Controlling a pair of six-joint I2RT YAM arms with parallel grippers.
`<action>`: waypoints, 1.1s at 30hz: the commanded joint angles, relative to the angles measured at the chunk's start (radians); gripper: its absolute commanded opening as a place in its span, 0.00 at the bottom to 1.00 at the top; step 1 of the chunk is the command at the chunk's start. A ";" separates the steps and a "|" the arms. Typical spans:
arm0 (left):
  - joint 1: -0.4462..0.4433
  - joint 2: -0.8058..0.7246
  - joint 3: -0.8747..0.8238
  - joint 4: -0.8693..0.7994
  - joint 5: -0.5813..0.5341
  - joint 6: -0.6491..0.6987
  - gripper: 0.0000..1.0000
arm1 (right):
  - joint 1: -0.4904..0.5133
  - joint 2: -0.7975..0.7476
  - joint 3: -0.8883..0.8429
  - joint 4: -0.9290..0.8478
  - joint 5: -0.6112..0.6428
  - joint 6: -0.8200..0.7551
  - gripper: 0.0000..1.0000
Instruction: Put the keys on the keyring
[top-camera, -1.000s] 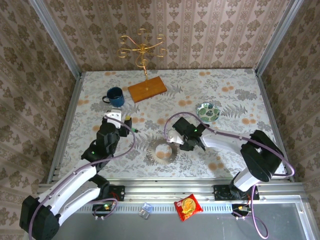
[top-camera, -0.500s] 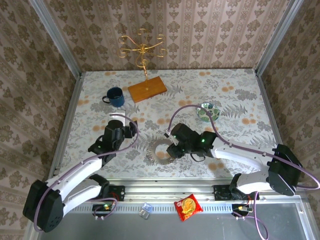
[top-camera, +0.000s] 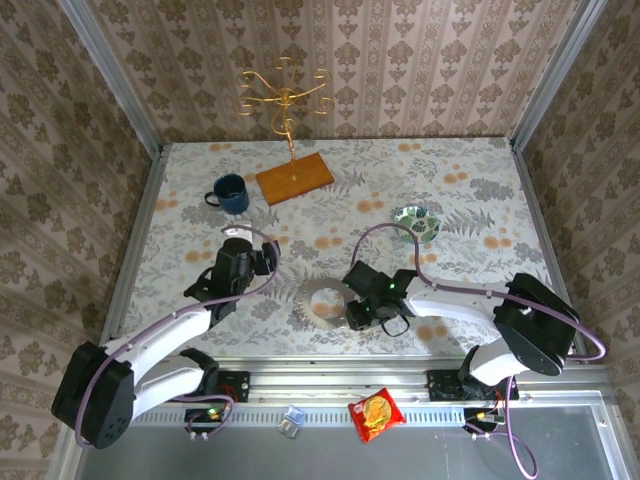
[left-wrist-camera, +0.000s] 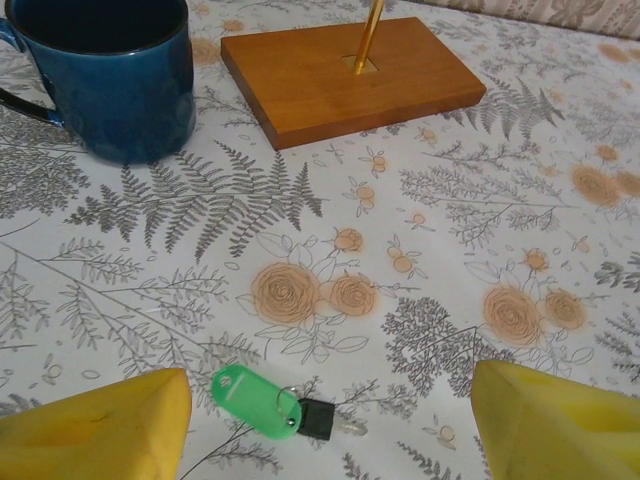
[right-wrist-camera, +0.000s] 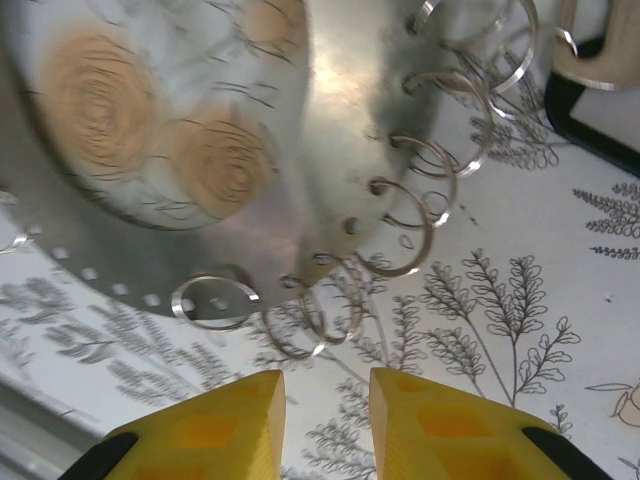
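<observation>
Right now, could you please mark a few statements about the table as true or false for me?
1. The green key lies on the table, unheld. True.
2. The mug lies on its side. False: it stands upright.
3. The left gripper is shut. False: it is wide open.
4. The gold rod is set in the wooden base. True.
5. The metal disc carries no rings. False: several wire rings hang through holes at its rim.
</observation>
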 joint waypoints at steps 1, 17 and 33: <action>0.007 0.024 -0.012 0.073 0.034 -0.053 0.74 | -0.009 0.032 -0.012 0.057 -0.032 0.020 0.29; 0.007 0.015 -0.002 0.063 0.011 -0.023 0.74 | -0.016 -0.113 -0.028 0.031 -0.048 0.041 0.29; 0.007 -0.028 -0.035 0.066 -0.016 -0.034 0.74 | -0.019 0.048 0.038 0.074 -0.057 -0.020 0.28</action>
